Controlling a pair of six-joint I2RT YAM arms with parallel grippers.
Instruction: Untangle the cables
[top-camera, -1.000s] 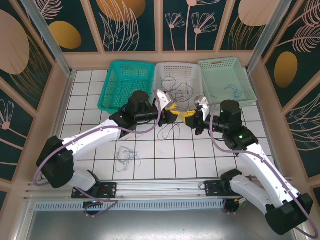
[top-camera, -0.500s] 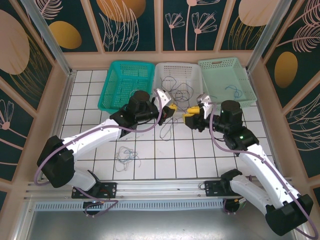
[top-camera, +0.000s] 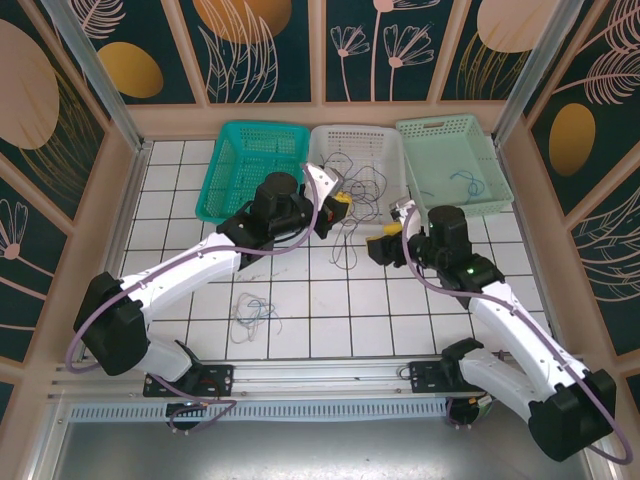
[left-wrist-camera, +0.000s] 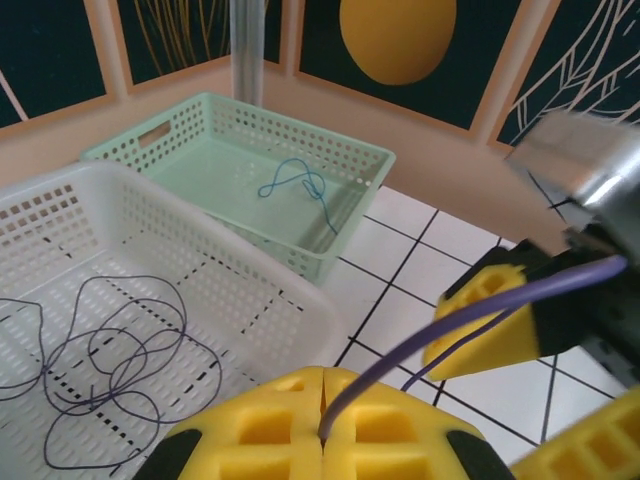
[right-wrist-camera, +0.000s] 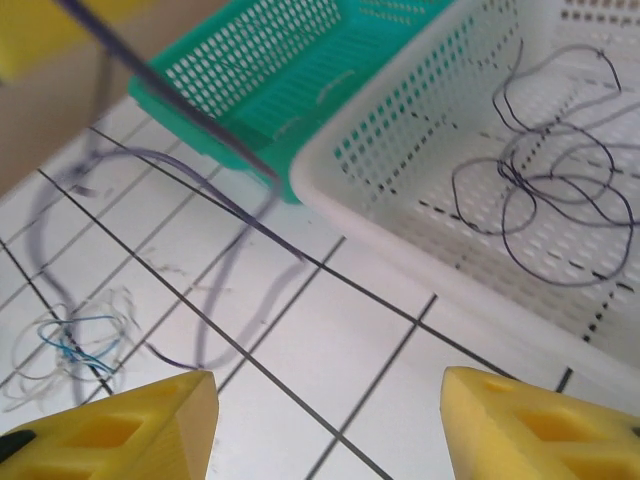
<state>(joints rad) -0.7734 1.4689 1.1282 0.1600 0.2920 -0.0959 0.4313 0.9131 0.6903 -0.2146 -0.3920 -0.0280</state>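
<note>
My left gripper (top-camera: 335, 205) is shut on a thin dark purple cable (top-camera: 345, 245), which hangs from it to the tiles in front of the white basket (top-camera: 358, 130). In the left wrist view the yellow pads (left-wrist-camera: 260, 420) press together on that cable (left-wrist-camera: 420, 340). My right gripper (top-camera: 385, 245) stands open just to the right, nothing between its fingers (right-wrist-camera: 120, 430). The same cable (right-wrist-camera: 190, 120) crosses above the tiles in the right wrist view. A small tangle of pale and blue cables (top-camera: 252, 312) lies on the floor. Dark cable loops (top-camera: 365, 185) rest in the white basket.
A teal basket (top-camera: 262, 127) stands left of the white one, a mint basket (top-camera: 440, 124) right of it with a blue cable (top-camera: 465, 180) inside. Walls close in the tiled floor on three sides.
The left gripper shut on the dark cable and rose toward the white basket. The right gripper opened, let the cable go and moved lower.
</note>
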